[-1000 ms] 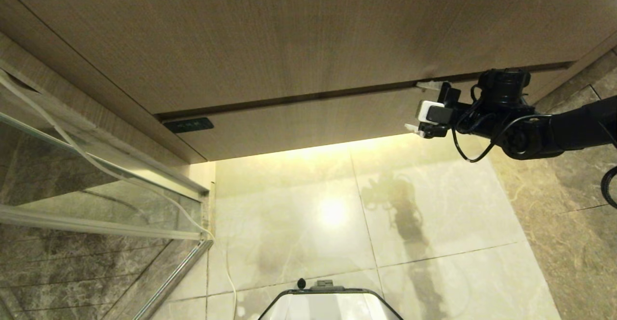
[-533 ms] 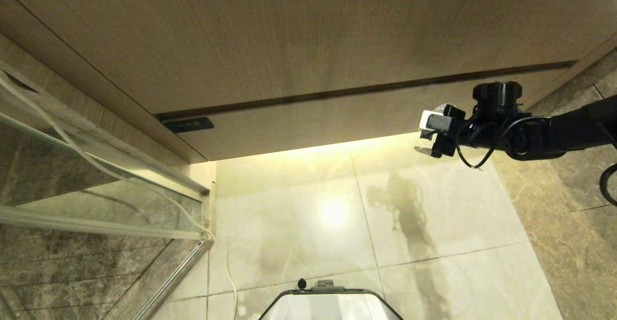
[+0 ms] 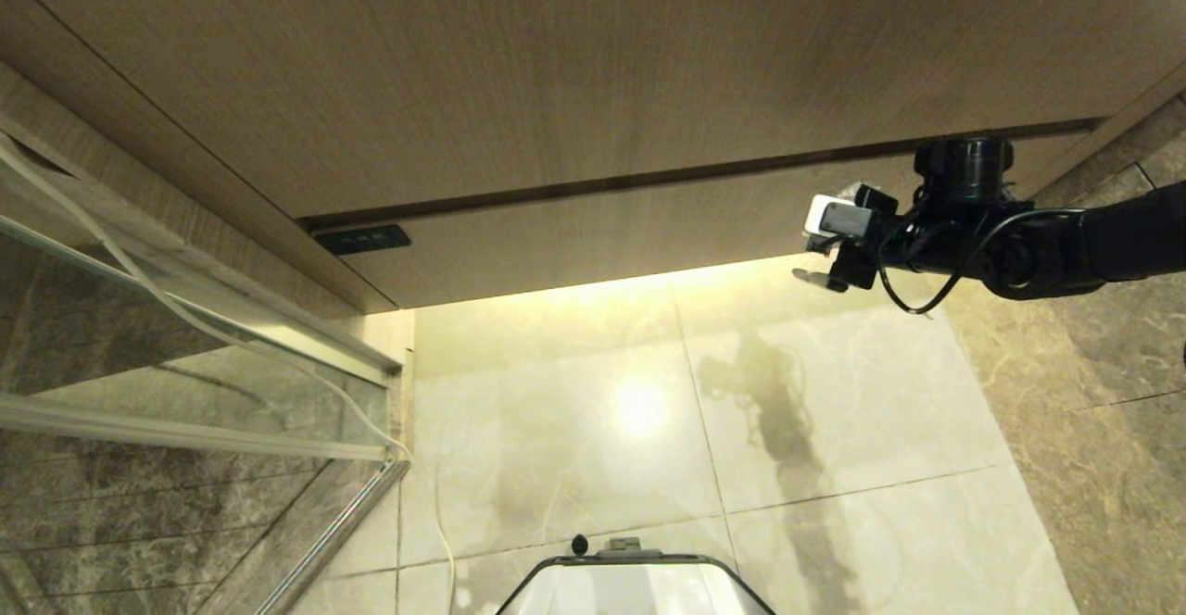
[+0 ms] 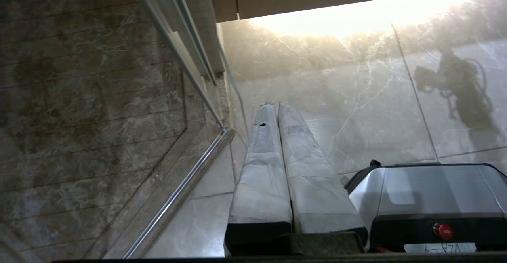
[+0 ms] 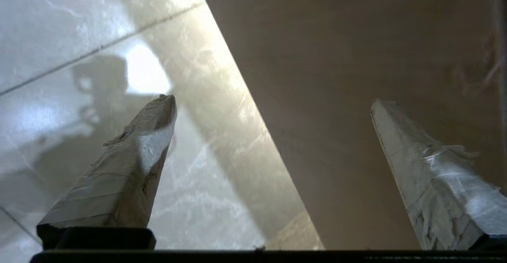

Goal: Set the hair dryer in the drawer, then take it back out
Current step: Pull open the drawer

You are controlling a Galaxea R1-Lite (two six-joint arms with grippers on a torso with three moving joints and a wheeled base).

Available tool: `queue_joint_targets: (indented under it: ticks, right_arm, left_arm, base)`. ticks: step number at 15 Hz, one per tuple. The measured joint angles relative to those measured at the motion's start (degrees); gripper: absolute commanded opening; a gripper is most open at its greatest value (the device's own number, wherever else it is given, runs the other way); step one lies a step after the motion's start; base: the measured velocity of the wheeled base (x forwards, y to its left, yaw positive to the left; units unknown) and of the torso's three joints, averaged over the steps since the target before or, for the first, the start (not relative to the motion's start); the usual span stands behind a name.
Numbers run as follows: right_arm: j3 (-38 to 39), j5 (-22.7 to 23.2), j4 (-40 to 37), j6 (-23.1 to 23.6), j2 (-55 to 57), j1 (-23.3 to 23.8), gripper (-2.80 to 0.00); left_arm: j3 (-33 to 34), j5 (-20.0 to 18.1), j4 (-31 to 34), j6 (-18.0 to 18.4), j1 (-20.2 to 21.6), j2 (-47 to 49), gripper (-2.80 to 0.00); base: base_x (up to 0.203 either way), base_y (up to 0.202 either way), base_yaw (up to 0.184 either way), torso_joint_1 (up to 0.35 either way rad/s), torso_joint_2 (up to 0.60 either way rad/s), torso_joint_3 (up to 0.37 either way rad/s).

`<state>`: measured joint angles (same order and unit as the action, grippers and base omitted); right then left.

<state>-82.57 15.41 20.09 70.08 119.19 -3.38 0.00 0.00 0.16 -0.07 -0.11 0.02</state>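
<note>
At the right edge of the head view, the right gripper (image 3: 815,258) hangs just before the lower wood-grain front of the drawer (image 3: 593,235), which sits shut across the upper middle of the frame, a dark seam running above it. Its taped fingers (image 5: 130,164) stand wide apart with nothing between them, one over the pale floor tiles (image 3: 639,411) and one over the brown panel. Out of the head view, the left gripper (image 4: 277,108) points at the floor beside the glass shower partition (image 3: 185,393), fingers pressed together. No view shows the hair dryer.
</note>
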Motion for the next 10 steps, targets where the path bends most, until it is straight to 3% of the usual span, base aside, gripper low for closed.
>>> queue_joint_targets:
  ticks: [10]
  right_arm:
    - [2.1,2.8,5.7,-0.1,-5.1,-0.4,0.00]
  left_arm:
    - [0.0,0.0,0.0,0.0,0.0,0.0,-2.80]
  base:
    - [0.000,0.000,0.000,0.000,0.00,0.000]
